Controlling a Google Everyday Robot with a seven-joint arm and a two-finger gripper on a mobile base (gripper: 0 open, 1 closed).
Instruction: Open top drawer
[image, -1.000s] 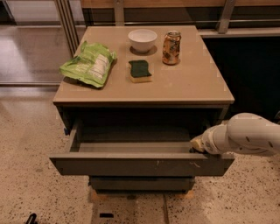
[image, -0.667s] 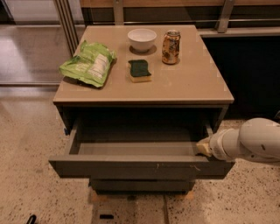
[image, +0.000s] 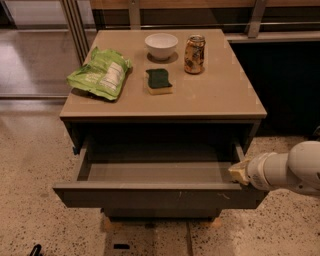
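Note:
The top drawer (image: 150, 196) is pulled out from under the tan tabletop. Its dark grey front panel has small pale scratches right of centre, and its plain grey inside shows nothing in it. My gripper (image: 239, 173) is at the drawer's right end, by the top corner of the front panel. It comes in from the right on the white arm (image: 290, 172). Only its pale tip shows.
On the tabletop (image: 220, 95) lie a green chip bag (image: 101, 73), a white bowl (image: 161, 45), a green and yellow sponge (image: 159, 81) and an orange can (image: 194, 54). A lower drawer front (image: 160, 213) shows beneath. Speckled floor surrounds the cabinet.
My gripper and arm have drawn back to the right, from over the drawer's right front corner to its right end. The drawer has come a little further open.

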